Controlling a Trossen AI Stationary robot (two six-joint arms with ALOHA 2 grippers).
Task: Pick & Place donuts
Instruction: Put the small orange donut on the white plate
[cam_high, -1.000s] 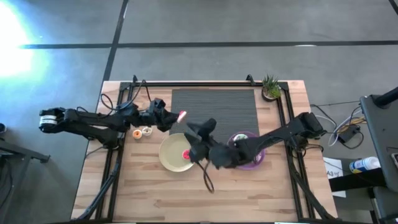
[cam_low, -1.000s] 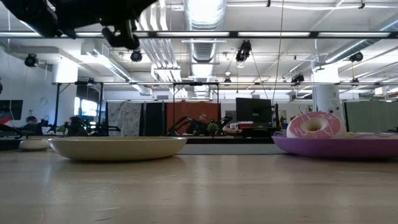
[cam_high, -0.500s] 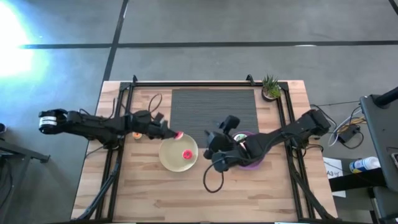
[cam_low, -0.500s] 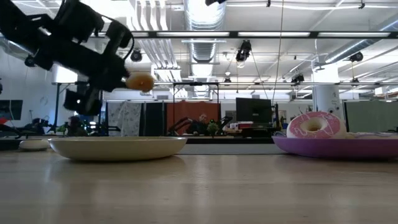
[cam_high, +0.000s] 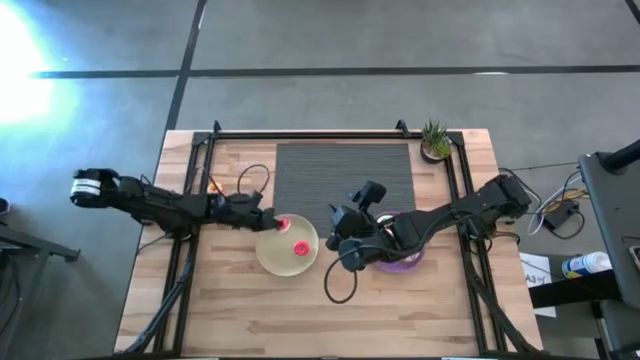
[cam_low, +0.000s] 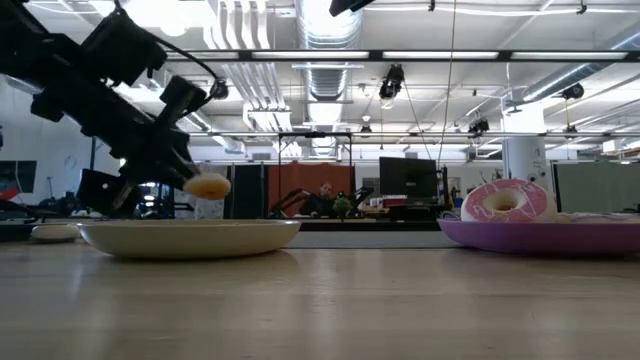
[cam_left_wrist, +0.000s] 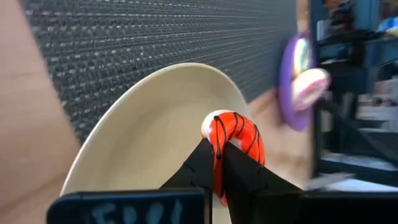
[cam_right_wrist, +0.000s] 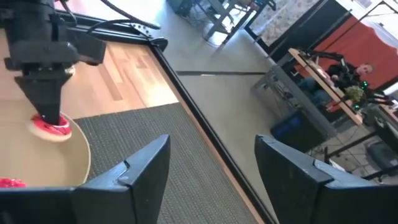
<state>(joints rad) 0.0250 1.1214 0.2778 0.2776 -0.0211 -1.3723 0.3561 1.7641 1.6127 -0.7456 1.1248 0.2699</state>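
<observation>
My left gripper (cam_high: 271, 221) is shut on a small red donut with dark stripes (cam_left_wrist: 239, 132), just above the left part of the cream plate (cam_high: 283, 258). A second small red donut (cam_high: 298, 247) lies on that plate. The purple plate (cam_high: 405, 264) to its right holds a pink-iced donut (cam_low: 505, 202). My right gripper (cam_right_wrist: 211, 168) stands open and high between the two plates, with nothing between its fingers. My left gripper pinches the donut's near rim (cam_left_wrist: 219, 138) between its two fingertips. The fingers slant down from the table's left. The donut is held nearly flat at the fingertips (cam_low: 207, 186), just above the cream plate's rim (cam_low: 190, 226).
A dark ribbed mat (cam_high: 345, 178) covers the table's far middle, and a small potted plant (cam_high: 435, 140) stands at the far right corner. Black frame rails (cam_high: 190, 190) run along both sides of the table. Bare wood lies at the near edge.
My left gripper has come down toward the cream plate with the small donut and tipped more steeply down; it stays shut on it. My right gripper has drawn back from the cream plate toward the purple plate and rolled about its wrist.
</observation>
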